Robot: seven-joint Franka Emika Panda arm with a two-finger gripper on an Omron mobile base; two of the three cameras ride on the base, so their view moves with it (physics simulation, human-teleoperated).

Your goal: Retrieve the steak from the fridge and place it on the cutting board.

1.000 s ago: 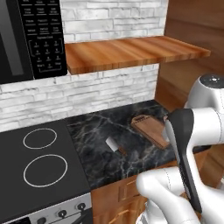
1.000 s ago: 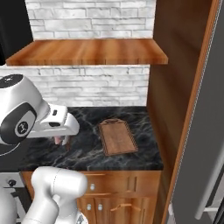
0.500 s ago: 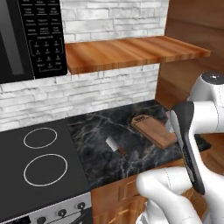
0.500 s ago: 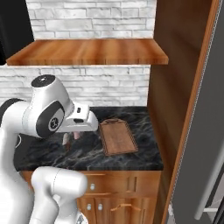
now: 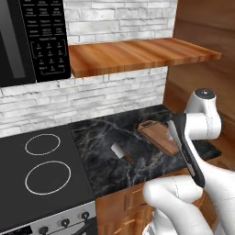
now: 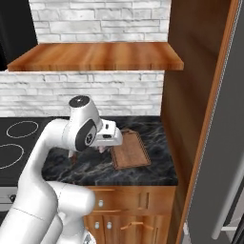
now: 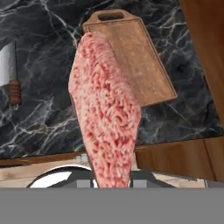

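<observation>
Your hand view has the steak (image 7: 105, 113) hanging edge-on in the gripper (image 7: 111, 175), jaws shut on its upper end, above the counter (image 7: 43, 109) beside the cutting board (image 7: 135, 57). In the left base view your forearm hides part of the cutting board (image 5: 158, 137). A knife (image 5: 120, 153) lies left of it. The fridge (image 6: 224, 143) door edge shows in the right base view.

A home kitchen. Beneath the gripper (image 6: 102, 148) runs a black marble counter (image 5: 101, 158), with a wooden cutting board (image 6: 130, 149) just ahead of the hand and a small knife (image 5: 121, 153) off to its side. Farther that way sits a glass stovetop (image 5: 34, 172) with ring burners, a microwave (image 5: 32, 41) above it. Behind the hand stand a white brick backsplash (image 6: 95, 93), a wooden shelf (image 6: 97, 55), and the dark grey fridge (image 6: 224, 157) alongside.
</observation>
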